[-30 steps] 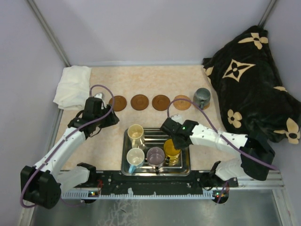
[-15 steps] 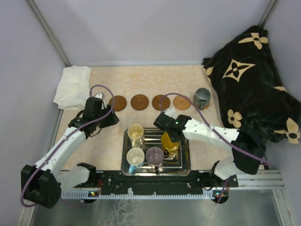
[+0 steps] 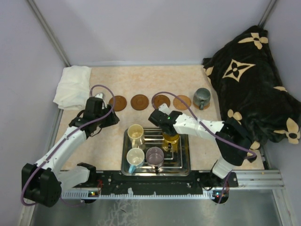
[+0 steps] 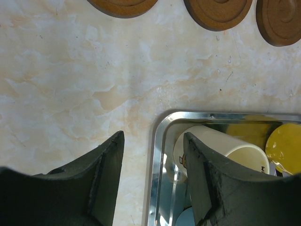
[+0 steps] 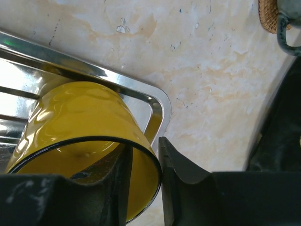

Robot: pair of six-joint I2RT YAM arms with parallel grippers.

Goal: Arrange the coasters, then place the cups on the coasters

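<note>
Coasters [image 3: 139,101], top view: four lie bare in a row on the counter [image 3: 155,80] beyond the tray [image 3: 126,162]. A fifth carries the grey-green cup [image 3: 202,97]. The cream cup [image 3: 135,133], white cup [image 3: 135,157] and mauve cup [image 3: 155,155] stand in the tray.

Left wrist view: the left end effector [image 4: 153,136] is partly open and empty, above the tray's corner.

Right wrist view: the right end effector [image 5: 143,150] straddles the rim of the yellow cup [image 5: 80,113] at the tray's corner, one finger inside and one outside. It is not clamping the wall.
</note>
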